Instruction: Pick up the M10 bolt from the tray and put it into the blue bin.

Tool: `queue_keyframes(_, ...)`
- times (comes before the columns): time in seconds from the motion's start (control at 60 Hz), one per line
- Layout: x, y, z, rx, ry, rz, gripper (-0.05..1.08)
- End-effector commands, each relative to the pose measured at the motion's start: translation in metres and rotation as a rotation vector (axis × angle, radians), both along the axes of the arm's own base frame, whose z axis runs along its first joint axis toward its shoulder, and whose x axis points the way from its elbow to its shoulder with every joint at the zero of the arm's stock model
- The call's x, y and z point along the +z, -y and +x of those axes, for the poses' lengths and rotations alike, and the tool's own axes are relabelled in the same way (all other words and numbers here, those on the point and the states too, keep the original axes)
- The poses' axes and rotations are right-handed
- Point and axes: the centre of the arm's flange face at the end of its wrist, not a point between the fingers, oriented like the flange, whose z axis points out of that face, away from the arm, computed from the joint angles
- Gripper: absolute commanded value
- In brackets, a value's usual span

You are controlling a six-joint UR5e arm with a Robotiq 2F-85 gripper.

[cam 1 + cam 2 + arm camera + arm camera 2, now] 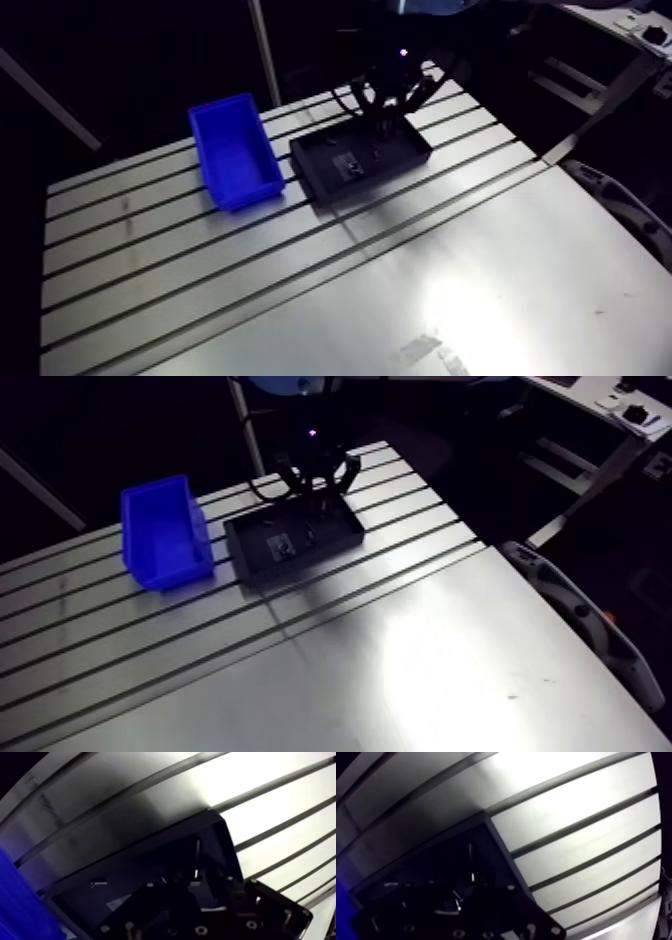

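Note:
The black tray (pixel 360 160) lies on the slotted table with several small metal parts in it. The blue bin (pixel 235 150) stands just left of it, open side up. My gripper (pixel 383 125) hangs low over the tray's far right part. In the wrist view the tray (pixel 220 837) fills the area under the gripper and is very dark. A slim bright bolt shank (pixel 197 859) stands out near the tray's wall, close ahead of the gripper. A small screw (pixel 98 883) lies further off toward the bin (pixel 15 902). Which part is the M10 bolt I cannot tell.
The aluminium table (pixel 300 270) stretches bare and bright in front of the tray, with long slots running across it. Its right edge (pixel 560 165) falls away near a grey padded object (pixel 590 626).

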Motion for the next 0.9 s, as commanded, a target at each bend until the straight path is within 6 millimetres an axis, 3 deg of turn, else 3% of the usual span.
queue_keyframes(0.017,-0.0007,-0.0008,0.0003,-0.001,0.001,0.000,0.64)
queue_keyframes(0.6,-0.0063,-0.0010,0.0002,-0.003,0.009,-0.004,0.68)
queue_keyframes(0.817,-0.0062,-0.0011,0.0001,-0.003,0.008,-0.004,0.74)
queue_keyframes(0.9,-0.0062,-0.0011,0.0001,-0.003,0.008,-0.004,0.81)
